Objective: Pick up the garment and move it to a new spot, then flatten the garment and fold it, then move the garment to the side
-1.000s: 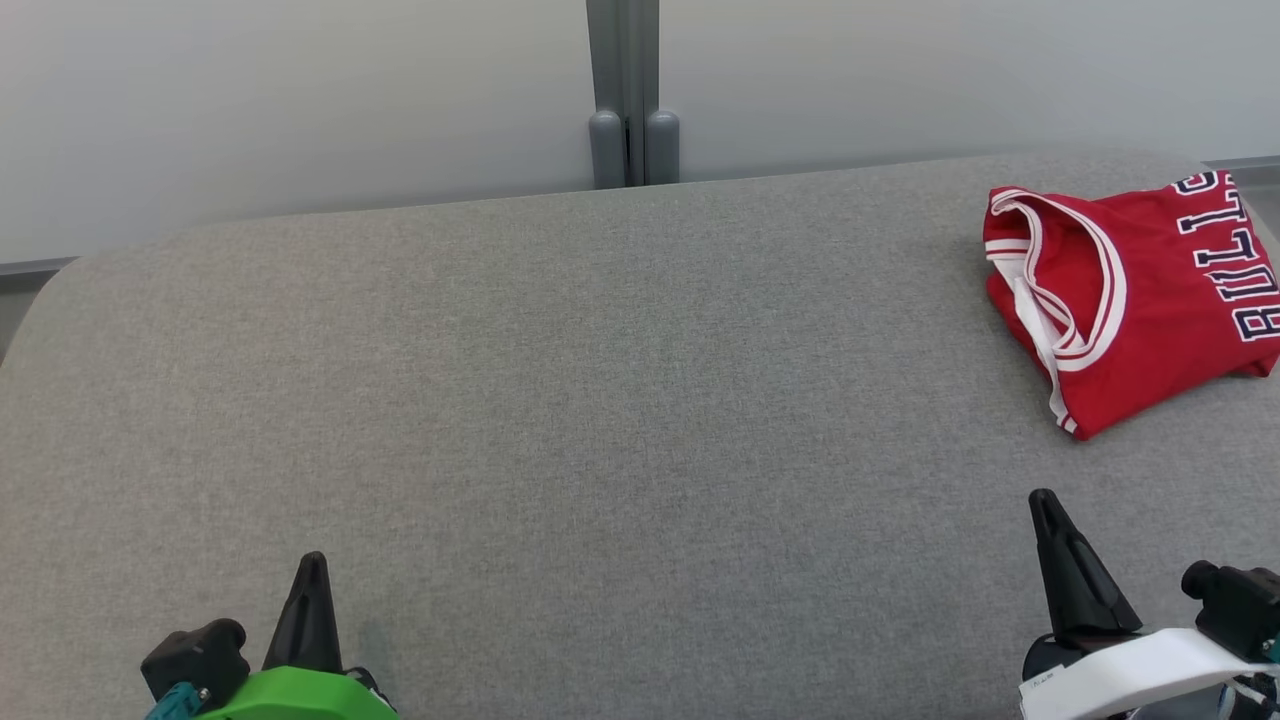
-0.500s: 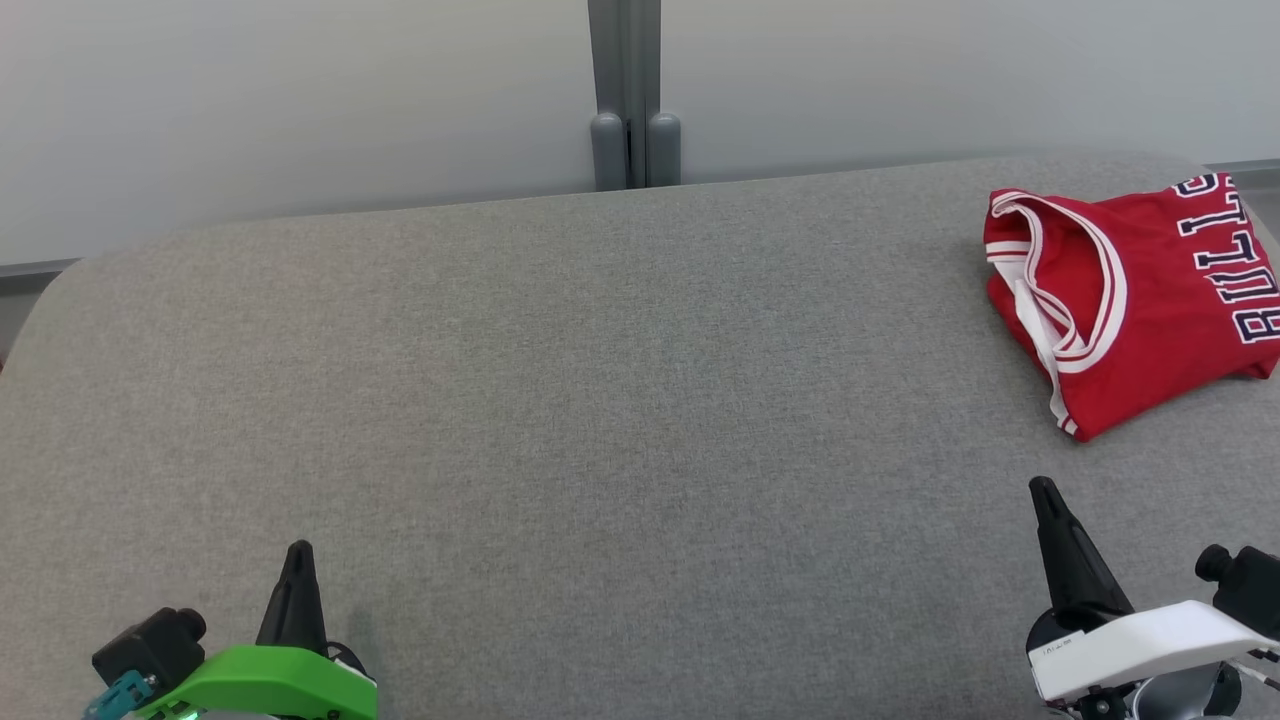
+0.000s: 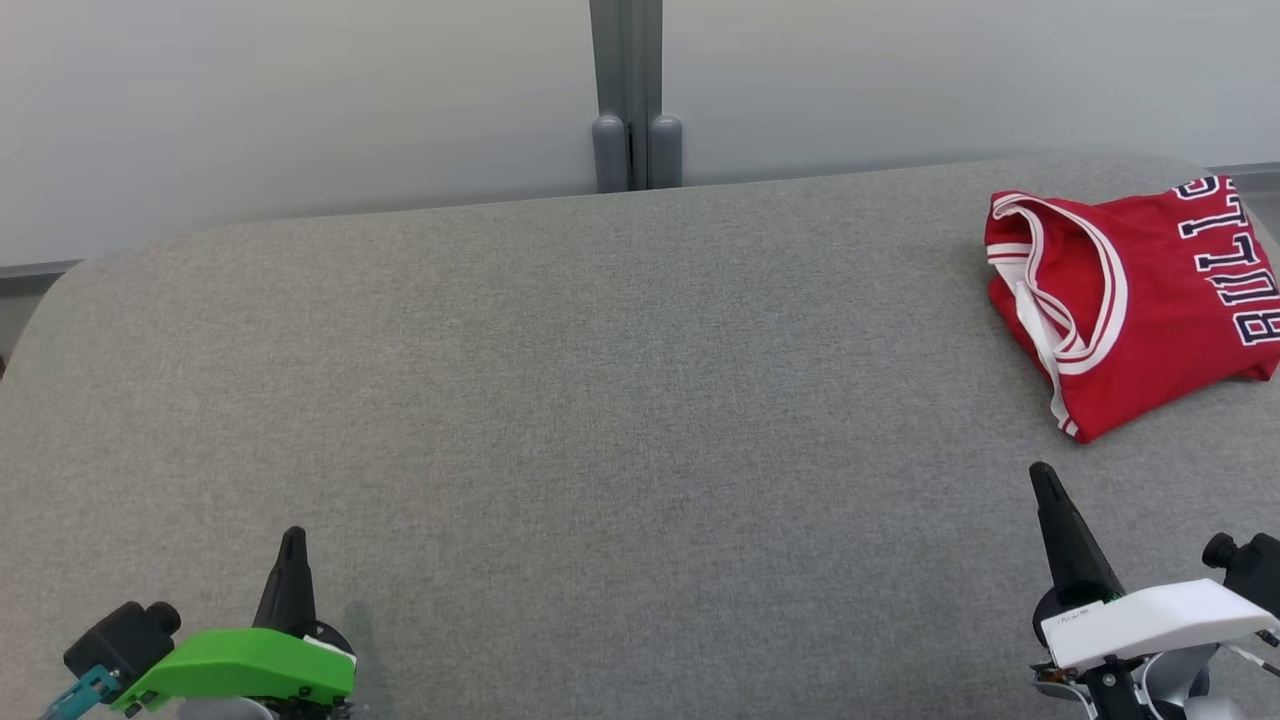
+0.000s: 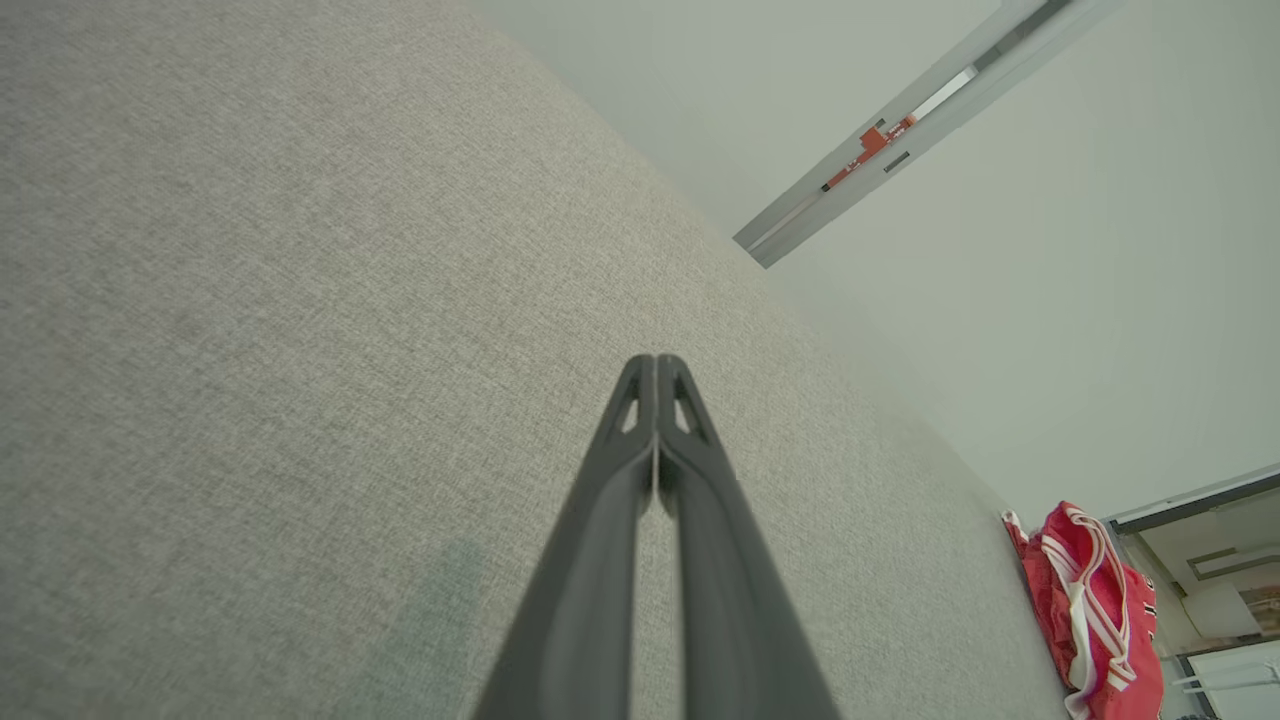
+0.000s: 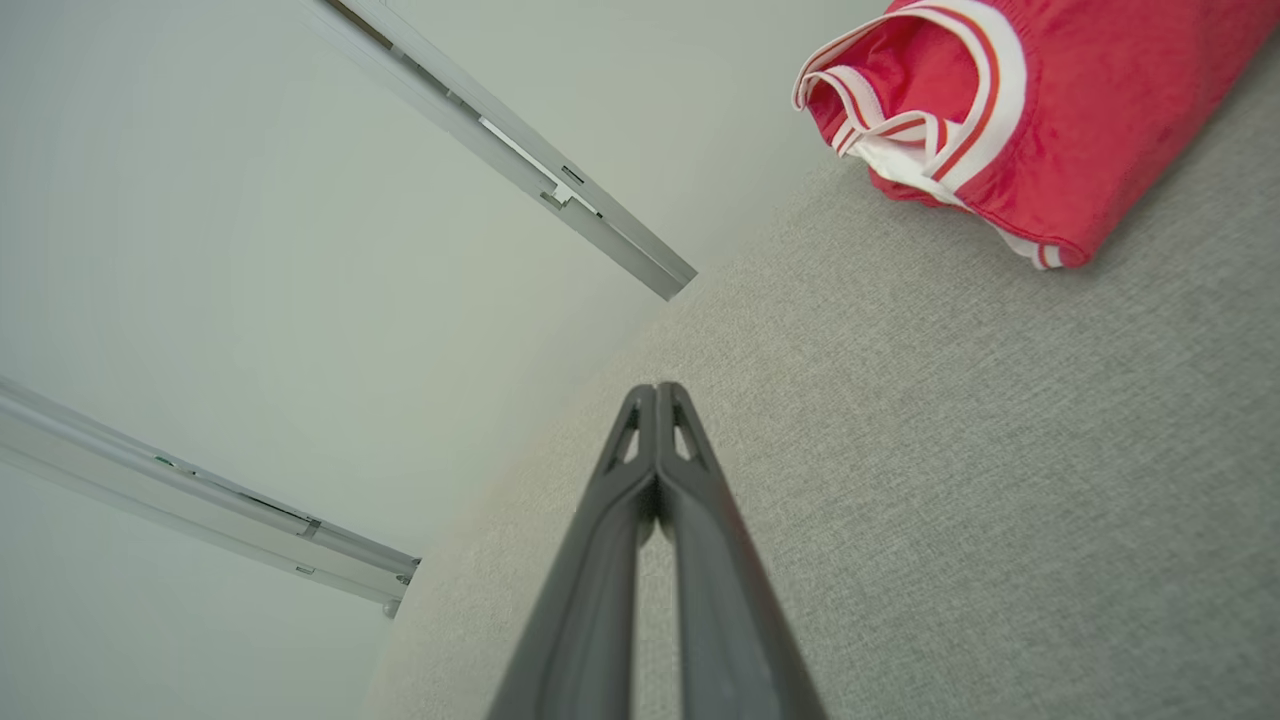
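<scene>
A folded red jersey with white trim and dark lettering lies at the far right of the grey padded table; its right side is cut off by the picture's edge. The jersey sits at the lower right of the left wrist view, and the jersey at the upper right of the right wrist view. My left gripper hangs over the near left of the table, shut and holding nothing; its tips meet. My right gripper is near the front right, just short of the jersey, shut and holding nothing, tips together.
A pale wall with a grey vertical post stands behind the table. The table's rounded corner is at the far left. Wall rails cross the right wrist view.
Both grippers have shifted slightly: the left one slightly up and to the left, the right one a little farther up the head view. The jersey has not moved.
</scene>
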